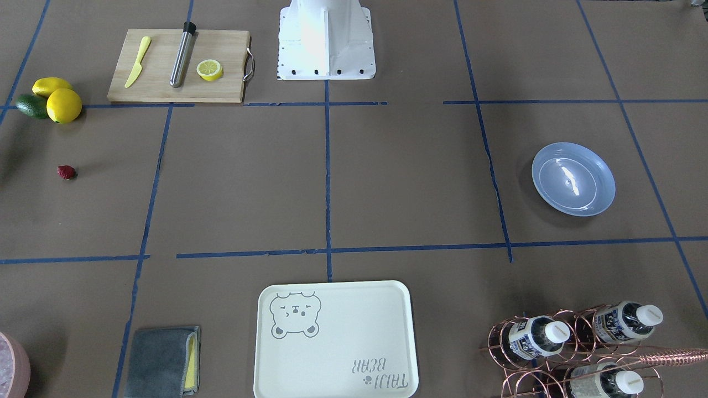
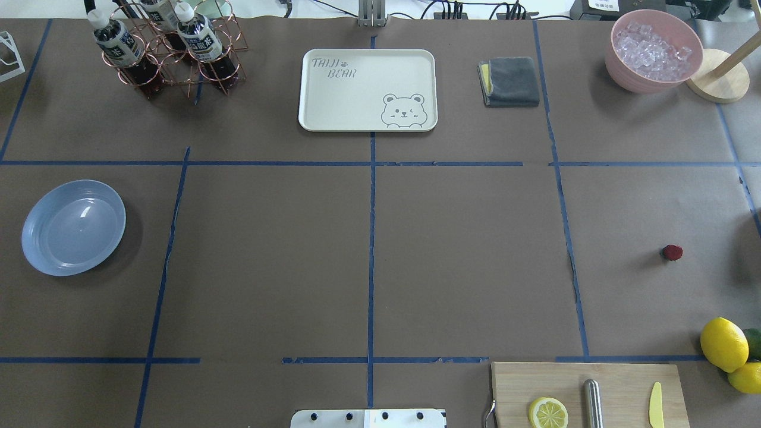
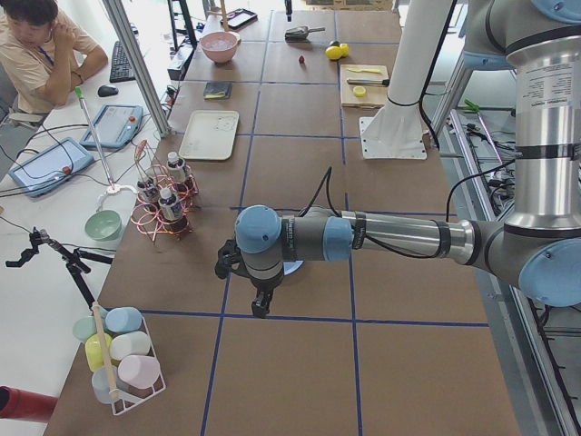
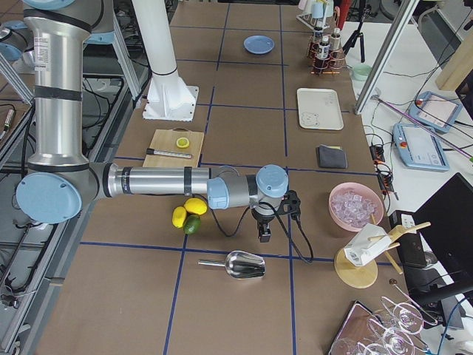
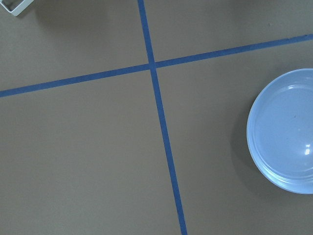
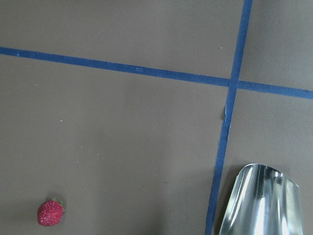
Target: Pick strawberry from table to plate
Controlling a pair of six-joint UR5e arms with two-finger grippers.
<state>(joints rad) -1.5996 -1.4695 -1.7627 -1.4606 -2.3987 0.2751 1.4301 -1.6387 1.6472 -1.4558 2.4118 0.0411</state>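
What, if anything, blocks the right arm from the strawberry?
Probably nothing, so likely yes. The strawberry lies alone on bare table, apart from the lemons and the scoop. The right end effector hangs above the table close by.

We are in a robotics lab: a left arm and a right arm, grey with blue joints, reach over a tabletop wrapped in brown paper and gridded with blue tape. Beyond the tabletop's far edge we see cables, a control tablet, and a person seated by a keyboard.
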